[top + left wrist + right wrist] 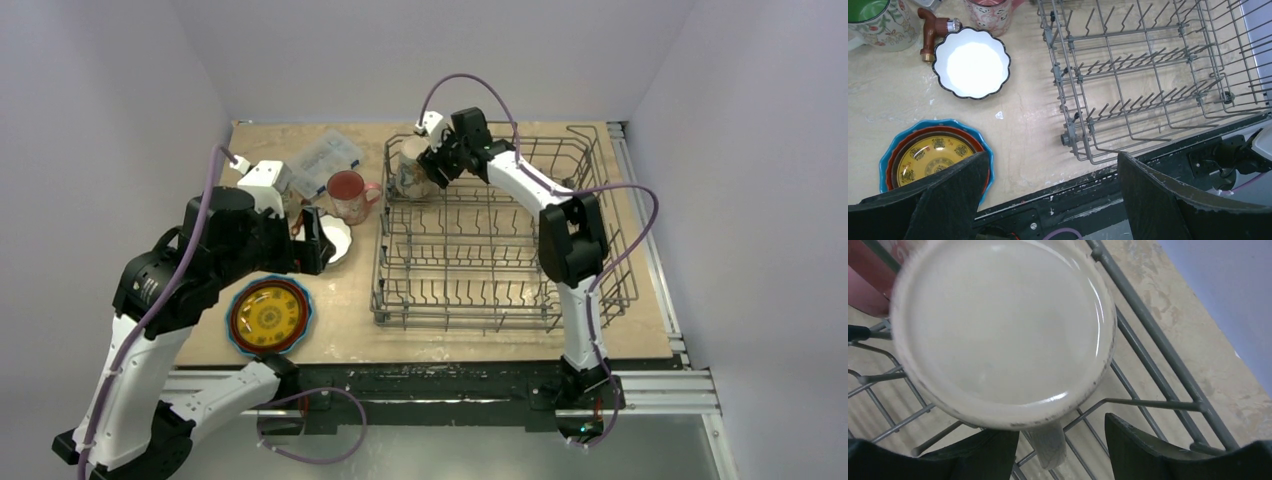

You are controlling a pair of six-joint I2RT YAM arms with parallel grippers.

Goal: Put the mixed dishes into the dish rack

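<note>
The dish rack (490, 240), big and grey, filled the right half of the table (350, 300), and most of its tines stood bare. Over on the left, near the front edge, sat the stack of plates (268, 316): blue at the bottom, orange on that, yellow-patterned on top. The left gripper (1050, 156) hovered high above the table between the stack and the rack, jaws spread wide and holding nothing. At the rack's far left corner, the right gripper (1060, 440) was at a cream mug (998, 330) inside the wires. Its fingers were parted wider than the mug's handle (1045, 445), which sat between them. A pink mug (348, 195) stood just outside the rack. Nearer the camera sat the white scalloped bowl (971, 62), then the small red-brown tool (930, 32) beside it.
</note>
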